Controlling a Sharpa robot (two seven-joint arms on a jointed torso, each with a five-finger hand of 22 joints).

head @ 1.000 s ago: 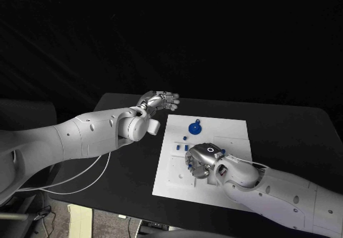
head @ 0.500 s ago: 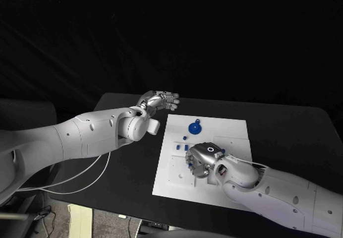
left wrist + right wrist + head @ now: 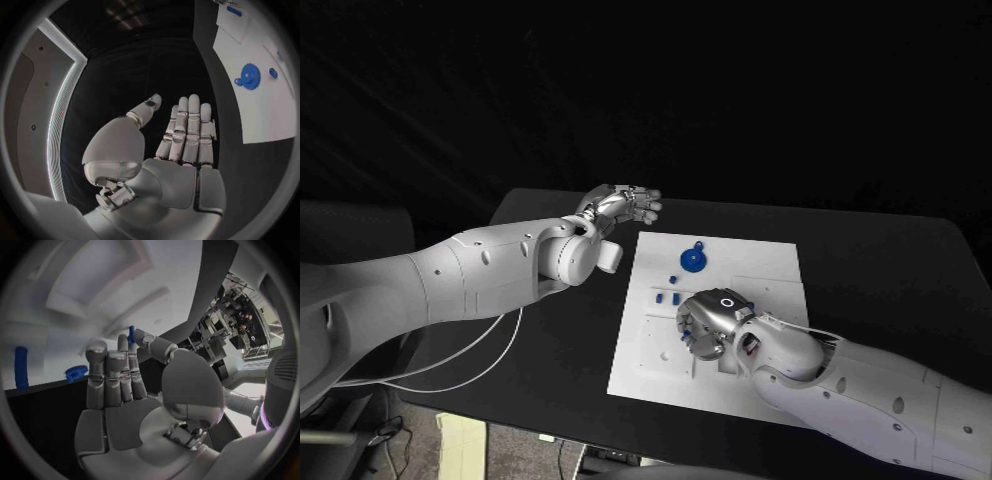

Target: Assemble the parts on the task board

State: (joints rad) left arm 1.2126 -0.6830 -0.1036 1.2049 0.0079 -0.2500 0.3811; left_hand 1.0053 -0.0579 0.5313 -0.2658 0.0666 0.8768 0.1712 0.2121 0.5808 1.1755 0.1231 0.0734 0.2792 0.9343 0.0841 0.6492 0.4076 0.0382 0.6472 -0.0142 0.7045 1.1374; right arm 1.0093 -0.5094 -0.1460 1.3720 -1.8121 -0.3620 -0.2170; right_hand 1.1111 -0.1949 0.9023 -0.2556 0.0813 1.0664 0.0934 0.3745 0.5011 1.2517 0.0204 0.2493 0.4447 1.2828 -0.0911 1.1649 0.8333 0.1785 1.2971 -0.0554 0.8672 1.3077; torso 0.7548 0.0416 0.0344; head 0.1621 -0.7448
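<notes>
Pinching a small blue part [image 3: 131, 335] by its sides, the right hand [image 3: 711, 325] handles something light, stiff, easily dropped; left hand [image 3: 626, 203] is empty, fingers spread.

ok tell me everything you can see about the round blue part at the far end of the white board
The round blue part is a flat disc, plastic by its look, with a raised hub at its middle and a small knob jutting from its rim, plain in the left wrist view. It lies flat on the task board near the far edge. Nothing touches it: the left hand hovers off the board, open, and the right hand is over the board's near half.
</notes>
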